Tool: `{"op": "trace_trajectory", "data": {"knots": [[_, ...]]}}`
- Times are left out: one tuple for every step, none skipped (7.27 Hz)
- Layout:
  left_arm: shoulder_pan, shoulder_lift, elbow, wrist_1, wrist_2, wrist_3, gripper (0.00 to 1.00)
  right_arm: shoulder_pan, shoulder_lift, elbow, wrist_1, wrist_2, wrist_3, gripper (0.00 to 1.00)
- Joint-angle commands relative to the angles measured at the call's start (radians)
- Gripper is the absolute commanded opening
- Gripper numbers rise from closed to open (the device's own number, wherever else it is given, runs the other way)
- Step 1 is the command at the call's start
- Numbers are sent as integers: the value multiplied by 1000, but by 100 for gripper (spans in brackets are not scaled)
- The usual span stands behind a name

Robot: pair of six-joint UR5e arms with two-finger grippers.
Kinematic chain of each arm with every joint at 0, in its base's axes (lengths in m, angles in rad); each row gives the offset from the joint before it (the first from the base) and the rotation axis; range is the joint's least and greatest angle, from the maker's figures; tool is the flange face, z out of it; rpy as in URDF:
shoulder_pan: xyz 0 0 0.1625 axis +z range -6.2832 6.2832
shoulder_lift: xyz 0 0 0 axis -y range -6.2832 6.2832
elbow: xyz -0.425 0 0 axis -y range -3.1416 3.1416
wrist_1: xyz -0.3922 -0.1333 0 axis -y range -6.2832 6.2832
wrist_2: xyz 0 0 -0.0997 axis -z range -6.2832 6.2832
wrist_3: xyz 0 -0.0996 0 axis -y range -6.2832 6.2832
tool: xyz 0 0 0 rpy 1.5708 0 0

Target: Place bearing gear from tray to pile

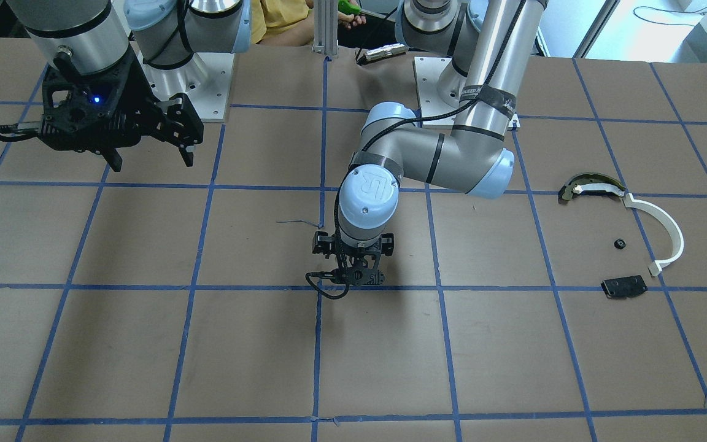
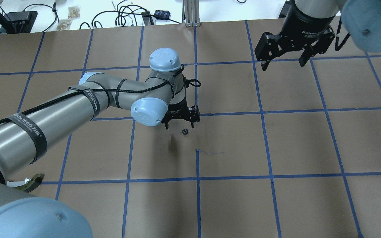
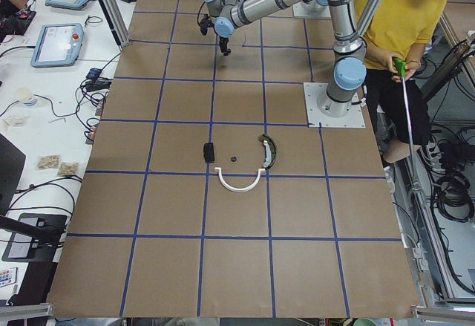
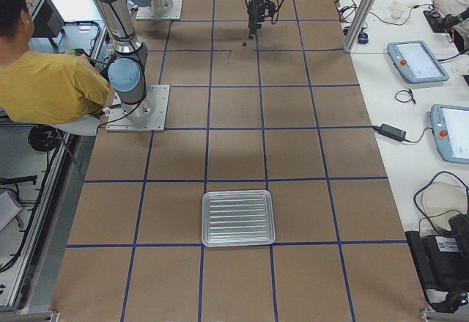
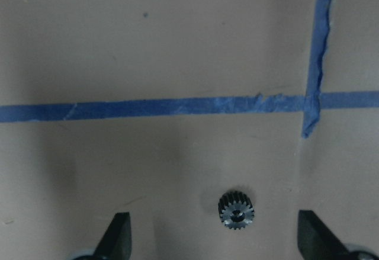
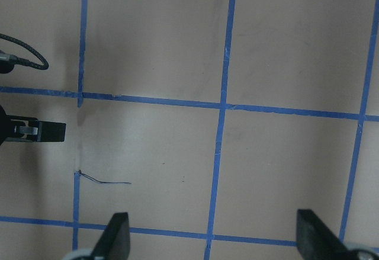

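Note:
The bearing gear [image 5: 237, 209], small, black and toothed, lies on the brown table near a blue tape crossing; it also shows in the overhead view [image 2: 184, 132]. My left gripper [image 5: 216, 239] is open just above it, one finger on each side, not touching; it also shows in the overhead view [image 2: 179, 125]. My right gripper [image 2: 283, 62] is open and empty, high above the table. The pile lies far off by my left base: a white curved strip [image 1: 666, 227], an olive curved piece [image 1: 590, 184], a black plate [image 1: 623, 286] and a small black part [image 1: 620, 243].
A silver tray [image 4: 239, 218] stands empty at the table's end on my right side. A person in a yellow shirt [image 3: 404, 21] sits behind the arm bases. Blue tape lines grid the table.

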Motion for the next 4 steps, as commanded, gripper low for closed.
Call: {"op": "trace_trajectory", "data": {"knots": [[-12, -16, -1, 1, -2, -27, 95, -1, -1, 0, 3, -39, -1, 100], [-12, -18, -1, 3, -2, -24, 83, -1, -6, -3, 0, -41, 4, 100], [-12, -22, 1, 5, -1, -24, 78, -3, -12, -1, 0, -68, -6, 100], [-12, -22, 4, 5, -1, -24, 77, -6, -10, -3, -4, -55, -9, 100]]}}
